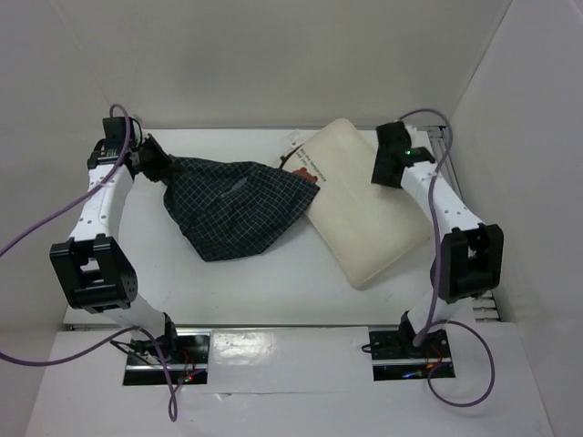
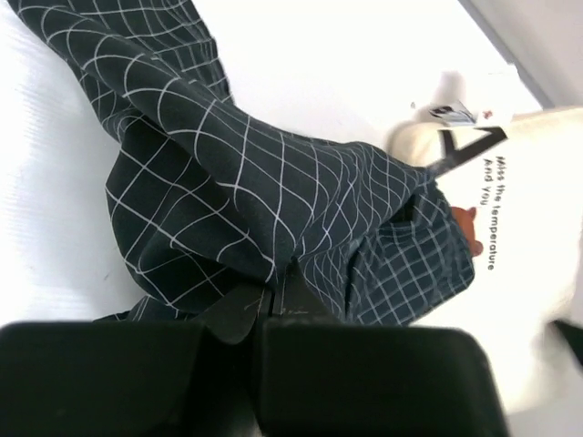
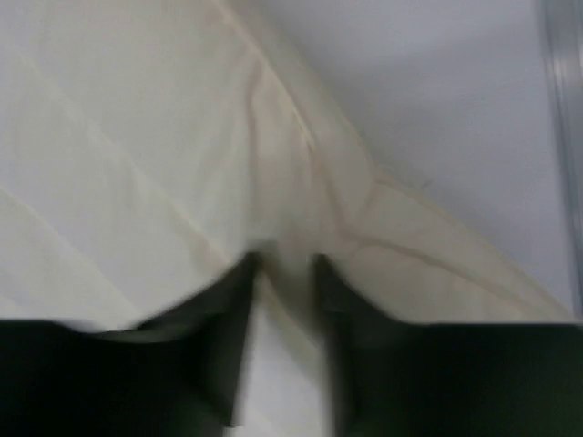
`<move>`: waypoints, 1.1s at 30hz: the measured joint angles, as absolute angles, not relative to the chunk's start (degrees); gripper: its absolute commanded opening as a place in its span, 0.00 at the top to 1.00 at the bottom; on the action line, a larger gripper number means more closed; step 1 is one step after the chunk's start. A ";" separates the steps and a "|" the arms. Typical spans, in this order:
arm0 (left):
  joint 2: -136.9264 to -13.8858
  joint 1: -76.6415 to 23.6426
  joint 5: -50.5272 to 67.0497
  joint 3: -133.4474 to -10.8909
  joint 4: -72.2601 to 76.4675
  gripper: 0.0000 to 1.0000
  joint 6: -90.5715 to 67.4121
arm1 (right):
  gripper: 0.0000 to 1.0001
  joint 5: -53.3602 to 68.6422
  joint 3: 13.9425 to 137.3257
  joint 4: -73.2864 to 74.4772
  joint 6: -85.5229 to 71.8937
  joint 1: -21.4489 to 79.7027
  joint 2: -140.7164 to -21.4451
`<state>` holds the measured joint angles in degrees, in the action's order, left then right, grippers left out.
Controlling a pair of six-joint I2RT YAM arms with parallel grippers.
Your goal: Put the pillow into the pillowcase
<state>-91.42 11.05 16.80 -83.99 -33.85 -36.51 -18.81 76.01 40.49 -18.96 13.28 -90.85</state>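
The dark checked pillowcase [image 1: 237, 205] lies bunched on the left half of the table, and its right end overlaps the printed end of the pillow [image 1: 364, 214]. My left gripper [image 1: 150, 159] is shut on the pillowcase's far left corner; the left wrist view shows the jaws [image 2: 273, 291] pressed together on the checked cloth [image 2: 255, 200], with the pillow's printed end [image 2: 537, 273] beyond. The cream pillow lies diagonally at the right. My right gripper [image 1: 378, 173] sits at its far right edge. In the right wrist view its jaws [image 3: 284, 269] are open over a ridge of the pillow's [image 3: 137, 164] fabric.
White walls enclose the table on the left, back and right. A metal rail [image 1: 446, 137] runs along the right wall just behind the right gripper and shows as a grey strip [image 3: 565, 137] in the right wrist view. Bare white table [image 1: 273, 282] lies in front of both things.
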 measured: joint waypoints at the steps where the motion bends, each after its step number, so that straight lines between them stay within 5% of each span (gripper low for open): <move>1: -91.42 11.05 16.80 -83.83 -33.45 1.00 -36.82 | 0.23 -21.12 79.79 41.54 -19.05 11.73 -92.44; 3: -91.42 11.07 16.43 -82.56 -32.05 1.00 -37.74 | 0.18 -23.88 86.50 42.06 -18.87 9.45 -95.61; 5: -91.74 11.07 15.70 -81.14 -31.24 1.00 -38.04 | 0.01 -25.30 89.41 41.85 -18.94 10.33 -97.01; 14: -100.20 11.07 13.52 -84.25 -31.38 1.00 -38.13 | 0.02 -18.68 82.50 38.85 -18.87 32.27 -98.52; 16: -100.51 11.07 13.34 -84.36 -31.68 1.00 -38.13 | 0.24 -17.61 79.99 37.71 -19.92 33.63 -100.68; 17: -100.51 11.07 13.39 -84.44 -31.79 1.00 -38.13 | 0.58 -17.89 78.50 37.08 -20.71 33.56 -102.15; 20: -100.51 10.98 13.41 -84.79 -31.73 1.00 -38.13 | 1.00 -21.45 75.26 35.38 -22.76 31.68 -105.89; 28: -100.51 10.33 13.30 -84.77 -31.79 1.00 -37.74 | 1.00 -24.29 63.31 31.53 -26.41 27.75 -93.14; 30: -100.49 10.22 13.30 -84.77 -31.79 1.00 -37.71 | 0.52 -24.38 60.45 33.17 -26.13 24.86 -89.30; 33: -100.36 9.80 13.10 -84.75 -31.79 1.00 -37.71 | 0.00 -23.07 60.12 34.70 -25.15 21.98 -85.93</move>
<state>-100.36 9.80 13.10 -84.75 -31.79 -37.71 -23.07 60.12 34.70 -25.15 21.98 -85.93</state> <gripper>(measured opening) 0.038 0.713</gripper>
